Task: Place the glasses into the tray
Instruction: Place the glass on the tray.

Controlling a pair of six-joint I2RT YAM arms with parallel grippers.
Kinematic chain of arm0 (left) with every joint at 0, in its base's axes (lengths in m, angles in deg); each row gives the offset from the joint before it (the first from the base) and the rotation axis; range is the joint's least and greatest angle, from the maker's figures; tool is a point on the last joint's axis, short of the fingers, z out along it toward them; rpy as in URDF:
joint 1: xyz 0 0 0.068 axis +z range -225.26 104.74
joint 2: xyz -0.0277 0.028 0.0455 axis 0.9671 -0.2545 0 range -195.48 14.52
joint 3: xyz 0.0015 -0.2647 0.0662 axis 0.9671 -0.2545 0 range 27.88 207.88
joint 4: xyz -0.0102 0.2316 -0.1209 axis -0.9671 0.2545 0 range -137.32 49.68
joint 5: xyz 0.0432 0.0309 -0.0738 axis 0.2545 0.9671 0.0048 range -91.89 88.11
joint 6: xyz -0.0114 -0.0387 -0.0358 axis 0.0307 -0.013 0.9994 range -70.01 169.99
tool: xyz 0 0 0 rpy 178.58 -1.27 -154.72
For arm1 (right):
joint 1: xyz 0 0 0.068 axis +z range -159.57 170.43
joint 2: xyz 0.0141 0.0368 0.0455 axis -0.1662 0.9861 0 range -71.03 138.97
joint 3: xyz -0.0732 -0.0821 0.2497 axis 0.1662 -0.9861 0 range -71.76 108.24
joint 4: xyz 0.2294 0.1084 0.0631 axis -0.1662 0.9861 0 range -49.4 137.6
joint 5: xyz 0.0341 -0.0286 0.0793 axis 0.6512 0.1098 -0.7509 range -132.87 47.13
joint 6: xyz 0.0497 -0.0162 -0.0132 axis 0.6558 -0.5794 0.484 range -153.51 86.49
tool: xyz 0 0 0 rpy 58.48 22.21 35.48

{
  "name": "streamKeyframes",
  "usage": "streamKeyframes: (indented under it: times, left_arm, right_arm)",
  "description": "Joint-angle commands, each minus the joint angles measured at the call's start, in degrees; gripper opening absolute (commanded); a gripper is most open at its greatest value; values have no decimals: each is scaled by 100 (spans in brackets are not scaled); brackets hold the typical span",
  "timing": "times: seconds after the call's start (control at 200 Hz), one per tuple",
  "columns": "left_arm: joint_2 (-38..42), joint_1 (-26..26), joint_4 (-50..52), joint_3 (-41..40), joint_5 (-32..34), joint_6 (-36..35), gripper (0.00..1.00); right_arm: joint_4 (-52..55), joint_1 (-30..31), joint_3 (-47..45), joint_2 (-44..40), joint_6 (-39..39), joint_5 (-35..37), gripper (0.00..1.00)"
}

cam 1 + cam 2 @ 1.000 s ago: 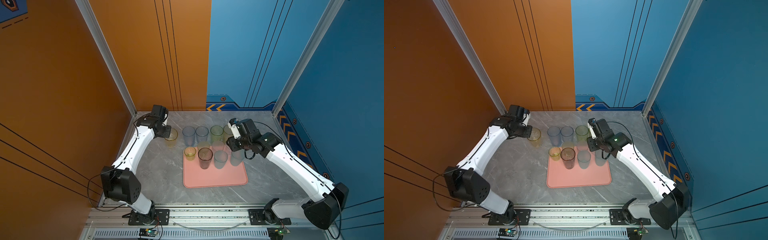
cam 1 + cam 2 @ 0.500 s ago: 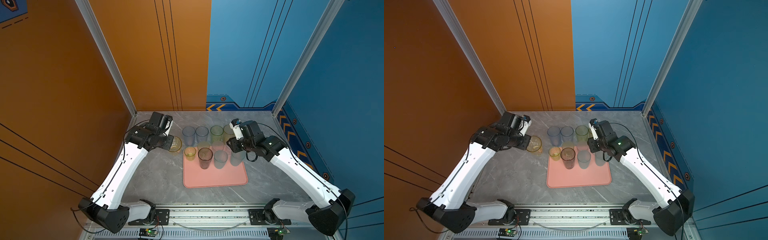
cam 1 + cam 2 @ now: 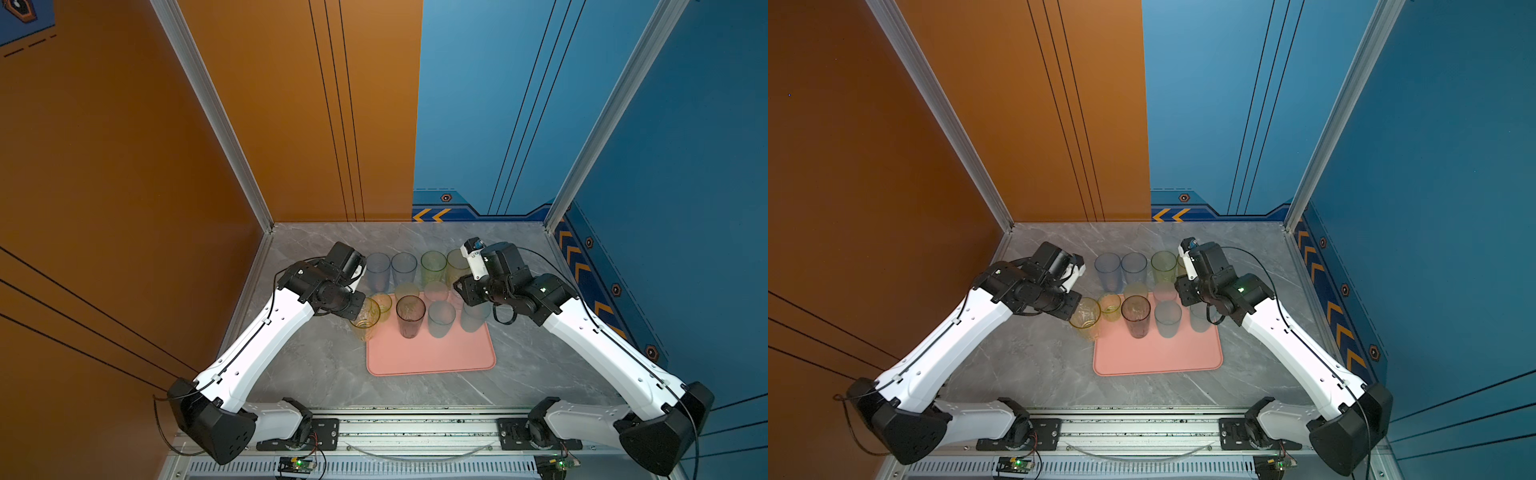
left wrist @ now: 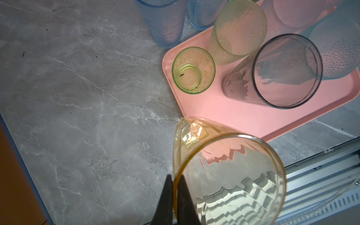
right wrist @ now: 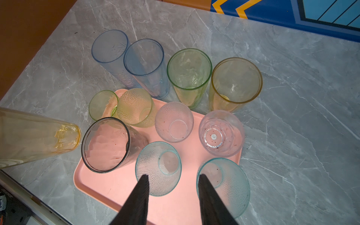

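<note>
Where the left claw [image 4: 175, 177] clenches the rim of a tall amber-yellow translucent plastic tumbler [image 4: 224, 175], one finger inside and one outside, the tumbler hangs tilted with its base just beside the left rim of the flat salmon-pink plastic tray [image 3: 432, 357]. Standing on the tray are a small green tumbler [image 4: 193, 71], a dimpled yellow-green tumbler [image 4: 237, 31], a tall smoke-grey tumbler [image 3: 410, 316], two clear dimpled tumblers [image 5: 174, 121] and two teal dimpled tumblers [image 5: 157, 168]. Behind the tray, on the grey marbled tabletop [image 3: 316, 361], stand two blue tall tumblers [image 3: 378, 271], a green one [image 3: 433, 267] and a yellow one [image 5: 235, 81]. The right claw [image 5: 174, 177] hangs over the teal pair, its jaws apart and holding nothing.
</note>
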Motion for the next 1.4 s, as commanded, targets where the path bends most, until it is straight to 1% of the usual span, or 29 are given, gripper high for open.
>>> streamKeyframes:
  times: [0.0, 0.305, 1.137, 1.397]
  left_arm:
    - [10, -52, -232, -190, -225, 196, 0]
    - [-97, -77, -857, -489, -363, 262, 0]
    - [-667, -70, -1451, -696, -252, 112, 0]
    - [-727, 68, -1663, -804, -268, 58, 0]
  right_arm:
    - [17, -19, -35, -157, 42, -70, 41]
    - [78, -50, -2, -220, 42, -21, 41]
    - [159, -129, 96, -17, 52, 31, 41]
    - [185, -142, 183, 102, 51, 33, 41]
